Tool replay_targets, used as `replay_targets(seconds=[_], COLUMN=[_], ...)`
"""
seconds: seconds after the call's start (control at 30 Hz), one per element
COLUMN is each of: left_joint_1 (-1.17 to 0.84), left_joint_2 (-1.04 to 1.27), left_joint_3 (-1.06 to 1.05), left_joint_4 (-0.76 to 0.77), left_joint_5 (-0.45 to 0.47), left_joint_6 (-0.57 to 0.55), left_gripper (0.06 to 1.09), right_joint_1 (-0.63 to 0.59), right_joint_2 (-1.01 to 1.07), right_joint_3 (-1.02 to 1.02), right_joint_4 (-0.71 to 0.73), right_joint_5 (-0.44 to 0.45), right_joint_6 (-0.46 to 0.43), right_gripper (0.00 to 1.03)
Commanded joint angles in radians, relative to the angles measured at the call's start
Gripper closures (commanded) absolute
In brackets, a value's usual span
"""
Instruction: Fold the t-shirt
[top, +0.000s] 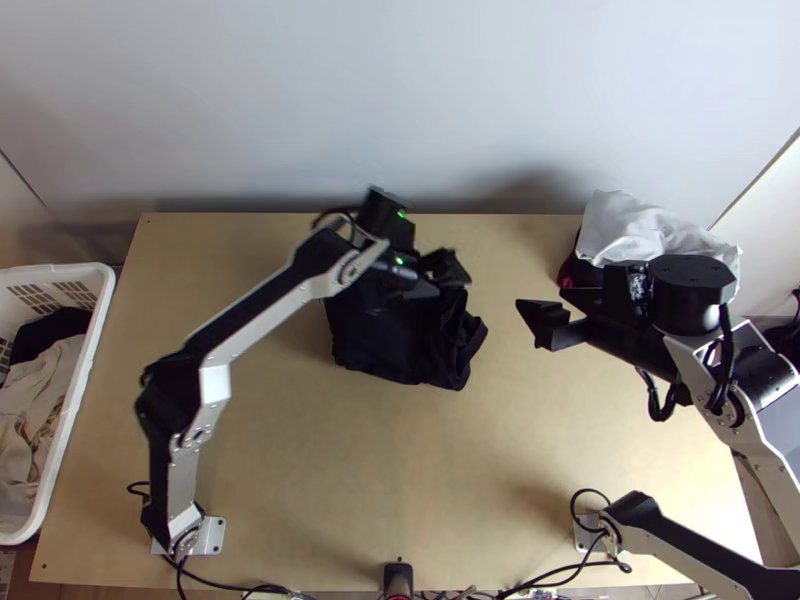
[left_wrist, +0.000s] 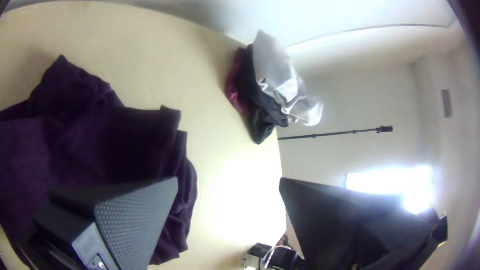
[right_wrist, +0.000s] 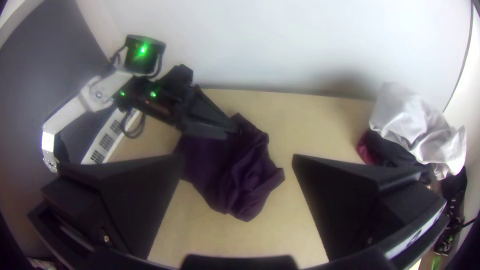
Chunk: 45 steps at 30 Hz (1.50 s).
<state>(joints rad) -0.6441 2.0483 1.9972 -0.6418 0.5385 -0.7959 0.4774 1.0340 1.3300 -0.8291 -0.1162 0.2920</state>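
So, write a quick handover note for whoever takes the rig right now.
Left hand: open, over the shirt's far edge.
Right hand: open, off to the shirt's right, holding nothing.
Shirt: dark, mid-table, near the far wall.
Done: it lies compact, in layers; I can't tell how many folds.
Left: its right side is rumpled, so probably smooth and square that up.
Other clothes: far-right pile, basket at left.

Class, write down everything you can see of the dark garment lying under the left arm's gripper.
The dark garment, black to deep purple, looks like soft, plain cloth. It lies in a compact, layered heap on the light wooden table, fairly smooth at the left in the top view, rumpled with loose folds at the right. Sleeves and neckline cannot be made out. The left gripper is over its far part, jaws apart; whether they touch it is unclear.
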Motion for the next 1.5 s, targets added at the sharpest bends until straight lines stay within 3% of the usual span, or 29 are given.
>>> replay_targets(seconds=[0.0, 0.23, 0.43, 0.67, 0.9, 1.17, 1.33, 1.47], left_joint_1=[0.124, 0.397, 0.597, 0.747, 0.775, 0.767, 0.776, 0.807], left_joint_2=[-0.157, -0.461, -0.643, -0.777, -0.872, -0.915, -0.95, -0.973], left_joint_3=[-0.015, -0.405, -0.62, -0.742, -0.83, -0.827, -0.827, -0.834], left_joint_4=[-0.116, -0.157, -0.16, -0.159, -0.151, -0.151, -0.15, -0.15], left_joint_5=[0.025, 0.025, 0.023, 0.023, 0.011, -0.046, -0.075, -0.077], left_joint_6=[0.087, 0.333, 0.474, 0.506, 0.498, 0.451, 0.437, 0.439], left_gripper=[0.1, 0.1, 0.1, 0.1, 0.1, 0.1, 0.1, 0.1], right_joint_1=[0.015, 0.078, 0.09, 0.162, 0.194, 0.271, 0.259, 0.219], right_joint_2=[-0.002, 0.051, 0.11, 0.13, 0.159, 0.235, 0.36, 0.399], right_joint_3=[-0.032, -0.16, -0.261, -0.351, -0.537, -0.683, -0.686, -0.646], right_joint_4=[0.021, 0.079, 0.119, 0.199, 0.357, 0.518, 0.591, 0.749], right_joint_5=[-0.002, -0.002, -0.165, -0.168, -0.161, -0.142, -0.138, -0.138], right_joint_6=[0.006, 0.067, 0.331, 0.498, 0.705, 0.697, 0.671, 0.671], right_gripper=[0.04, 0.04, 0.05, 0.06, 0.05, 0.05, 0.05, 0.05])
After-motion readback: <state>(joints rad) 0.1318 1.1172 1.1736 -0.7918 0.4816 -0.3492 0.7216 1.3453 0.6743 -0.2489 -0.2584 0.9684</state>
